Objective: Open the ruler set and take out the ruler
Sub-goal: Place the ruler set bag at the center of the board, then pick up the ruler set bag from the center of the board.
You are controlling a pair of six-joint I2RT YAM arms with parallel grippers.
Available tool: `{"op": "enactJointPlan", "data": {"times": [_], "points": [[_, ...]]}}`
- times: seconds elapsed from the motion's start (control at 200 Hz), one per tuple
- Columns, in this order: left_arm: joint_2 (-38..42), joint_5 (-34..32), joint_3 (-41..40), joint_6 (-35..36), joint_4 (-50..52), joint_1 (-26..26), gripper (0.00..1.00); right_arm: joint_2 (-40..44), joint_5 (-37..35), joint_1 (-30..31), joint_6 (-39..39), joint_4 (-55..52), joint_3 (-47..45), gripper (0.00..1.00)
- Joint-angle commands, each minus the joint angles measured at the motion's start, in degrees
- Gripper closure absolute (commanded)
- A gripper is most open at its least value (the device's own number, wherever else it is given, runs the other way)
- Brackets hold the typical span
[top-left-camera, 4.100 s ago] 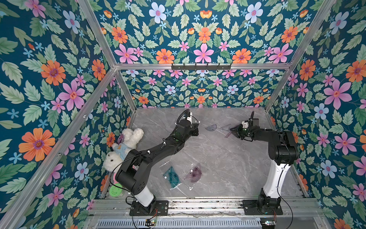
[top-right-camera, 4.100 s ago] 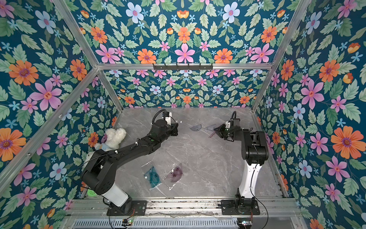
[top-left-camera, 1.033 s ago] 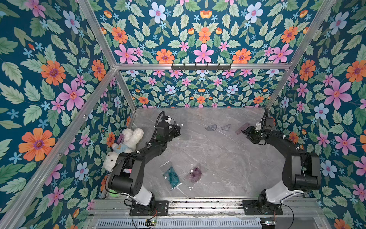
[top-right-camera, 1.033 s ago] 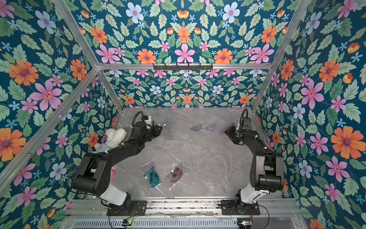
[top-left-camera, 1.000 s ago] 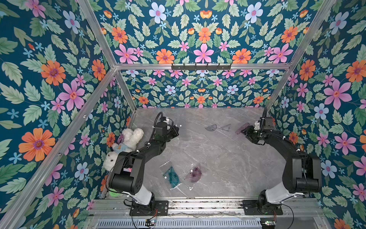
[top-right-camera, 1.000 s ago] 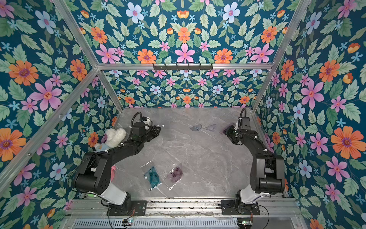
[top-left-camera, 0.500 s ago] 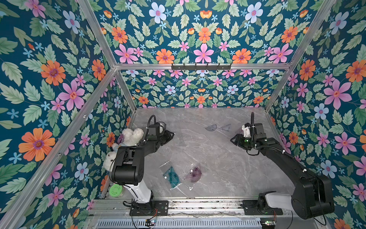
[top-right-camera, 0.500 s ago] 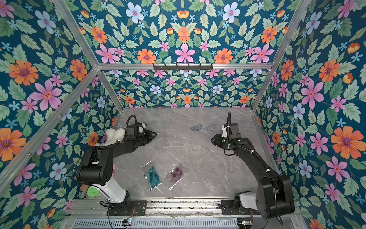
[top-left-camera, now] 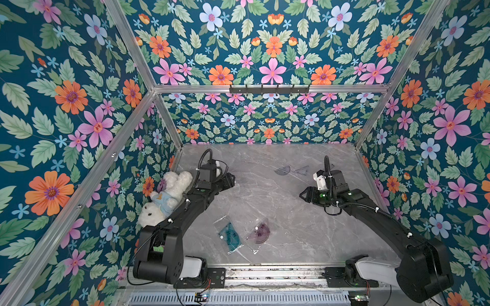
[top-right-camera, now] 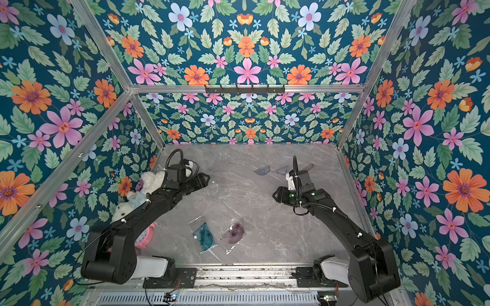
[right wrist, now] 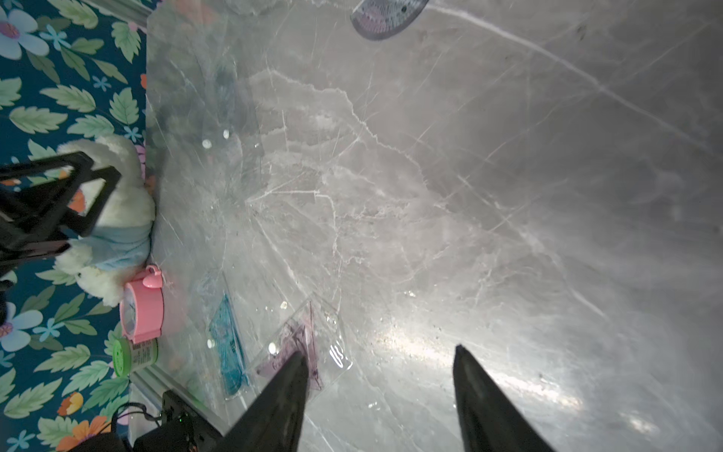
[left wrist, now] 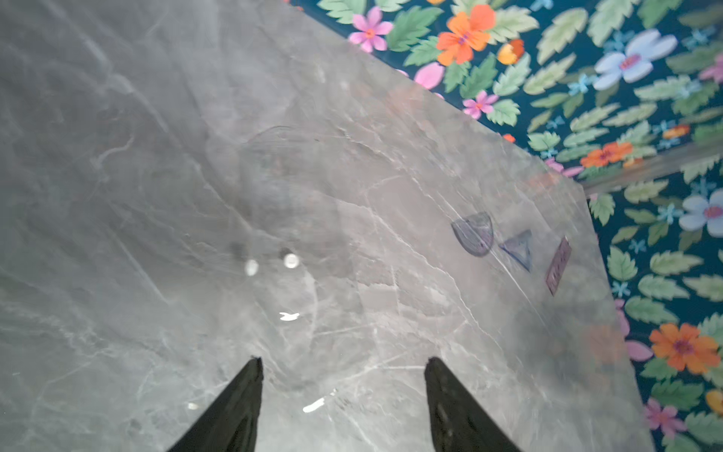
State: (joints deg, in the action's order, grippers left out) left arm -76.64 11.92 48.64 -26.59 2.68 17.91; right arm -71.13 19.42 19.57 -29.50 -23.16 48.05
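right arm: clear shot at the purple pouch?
Probably yes: the right gripper is open and empty, and only bare table lies between it and the purple pouch.

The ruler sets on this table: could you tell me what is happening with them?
Both arms hover over the table, left tool and right tool open and empty. A protractor, triangle and ruler lie loose near the far edge. A teal set and a purple set lie in clear pouches near the front, untouched.
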Motion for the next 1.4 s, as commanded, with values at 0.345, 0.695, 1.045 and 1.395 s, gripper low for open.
{"op": "enactJointPlan", "data": {"times": [0.345, 0.695, 1.045, 1.395], "points": [[6.5, -12.8, -5.3, 2.0, 22.4, 28.6, 0.25, 4.9, 1.7, 1.9, -5.6, 5.0, -8.9, 0.19], [7.1, -5.2, -16.1, -5.6, 15.1, 31.5, 0.22, 6.5, 3.8, 3.8, -8.1, 8.1, -12.7, 0.19], [2.5, 4.0, -20.3, -2.5, 5.9, 31.5, 0.21, 5.4, 3.0, 6.4, -9.7, 10.5, -14.2, 0.2], [-0.3, 4.2, -20.9, -3.1, 2.4, 31.5, 0.42, 5.8, 1.5, 7.8, -10.2, 10.2, -14.8, 0.21]]}}
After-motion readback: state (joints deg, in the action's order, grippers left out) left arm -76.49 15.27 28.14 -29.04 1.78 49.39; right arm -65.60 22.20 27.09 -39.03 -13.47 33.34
